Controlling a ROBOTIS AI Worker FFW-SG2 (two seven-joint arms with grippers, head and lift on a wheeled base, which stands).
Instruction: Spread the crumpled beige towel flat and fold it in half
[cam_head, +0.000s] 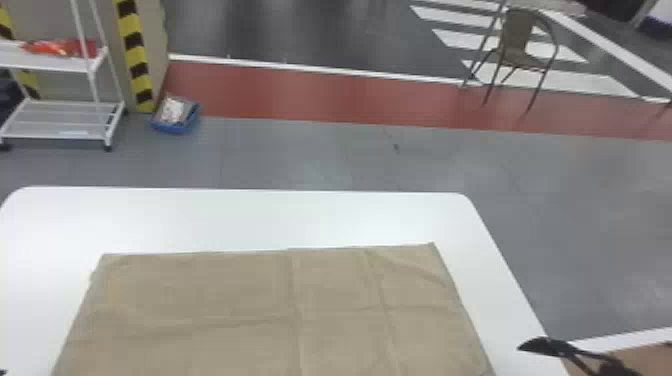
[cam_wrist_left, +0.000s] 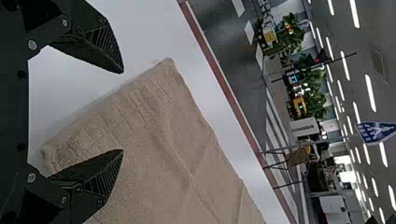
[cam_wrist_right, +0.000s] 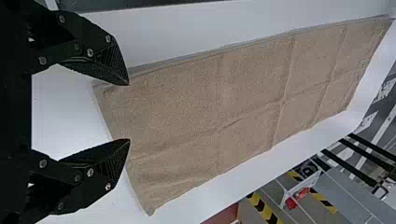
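White table (cam_head: 240, 217) holds the beige towel (cam_head: 225, 292), flat but creased.

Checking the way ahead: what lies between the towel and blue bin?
In the head view, white tabletop, then grey floor, lies between the towel and blue bin.

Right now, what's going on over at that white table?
A two-armed robot is there to flatten and fold a beige towel. The towel lies on the white table, largely flat, with some creases. Neither arm is holding it: the left gripper and the right gripper are both open. Whether it is already folded in half, I can't tell.
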